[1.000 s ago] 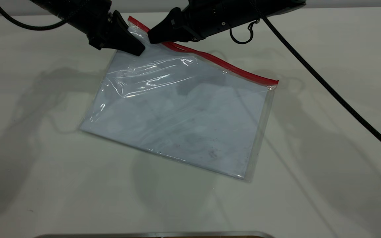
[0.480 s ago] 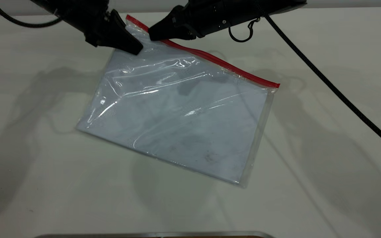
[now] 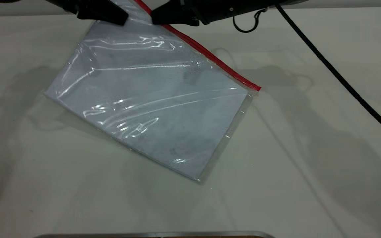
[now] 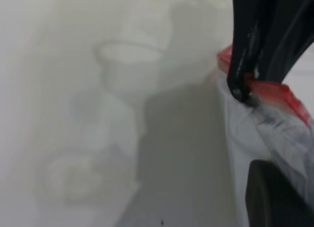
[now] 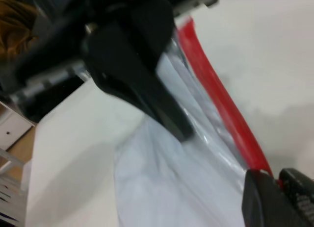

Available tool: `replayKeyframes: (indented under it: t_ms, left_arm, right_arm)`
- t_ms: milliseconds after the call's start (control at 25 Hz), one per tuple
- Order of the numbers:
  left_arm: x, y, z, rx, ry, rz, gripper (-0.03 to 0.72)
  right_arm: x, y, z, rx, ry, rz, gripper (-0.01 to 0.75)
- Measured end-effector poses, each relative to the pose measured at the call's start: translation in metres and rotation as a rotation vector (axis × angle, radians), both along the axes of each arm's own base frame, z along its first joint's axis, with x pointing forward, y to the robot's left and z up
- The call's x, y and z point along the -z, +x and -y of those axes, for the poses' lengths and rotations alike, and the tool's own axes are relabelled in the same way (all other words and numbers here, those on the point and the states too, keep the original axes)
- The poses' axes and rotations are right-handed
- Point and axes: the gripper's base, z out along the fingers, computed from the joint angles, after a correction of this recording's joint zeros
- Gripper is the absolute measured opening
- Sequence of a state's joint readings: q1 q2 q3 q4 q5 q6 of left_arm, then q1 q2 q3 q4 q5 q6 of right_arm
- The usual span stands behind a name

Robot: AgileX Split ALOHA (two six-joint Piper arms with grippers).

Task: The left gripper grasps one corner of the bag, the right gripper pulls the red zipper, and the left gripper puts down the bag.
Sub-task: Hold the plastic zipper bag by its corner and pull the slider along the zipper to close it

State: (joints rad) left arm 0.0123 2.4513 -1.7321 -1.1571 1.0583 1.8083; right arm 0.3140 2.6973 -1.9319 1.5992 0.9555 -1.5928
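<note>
clear plastic bag (image 3: 150,102) hangs tilted, top corner lifted toward the far edge, lower corners low over or on the off-white counter (image 3: 309,165); can't tell which of them touch. red zipper (image 3: 210,59) runs along the upper right edge, from the lifted corner down to the right end.

left tool (image 3: 119,18) is clamped on the bag's top corner, just left of the zipper. right tool (image 3: 155,18) is pinched on the zipper close beside it, jaws narrow with red strip between them in the right wrist view (image 5: 267,188). the two tools sit almost tip to tip, bag plastic between.

around: wire ring (image 3: 245,24) hangs under the right tool, black cable (image 3: 339,79) crosses the counter to the right. metal edge (image 3: 150,234) along the near side. nothing blocks the bag.

both arms are cut off at the top of the exterior view, so is the bag's top corner. left wrist view is blurred; shows a black finger (image 4: 245,65) on the red strip, slider tab not made out.
</note>
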Motion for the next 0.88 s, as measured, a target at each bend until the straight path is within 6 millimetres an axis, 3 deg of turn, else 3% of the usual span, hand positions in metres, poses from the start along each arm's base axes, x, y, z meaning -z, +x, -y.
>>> replayKeyframes:
  t_ms: [440,880]
  left_arm:
    - [-0.010,0.005,-0.009,-0.044,-0.126,0.056,0.050]
    - [-0.020,0.008,-0.015,-0.066,-0.164,0.087,0.050]
  right_arm:
    - [0.014,0.002,0.027,-0.086,-0.212,0.038,0.040]
    - [0.034,-0.001,0.085,-0.175,-0.461,-0.098,0.048]
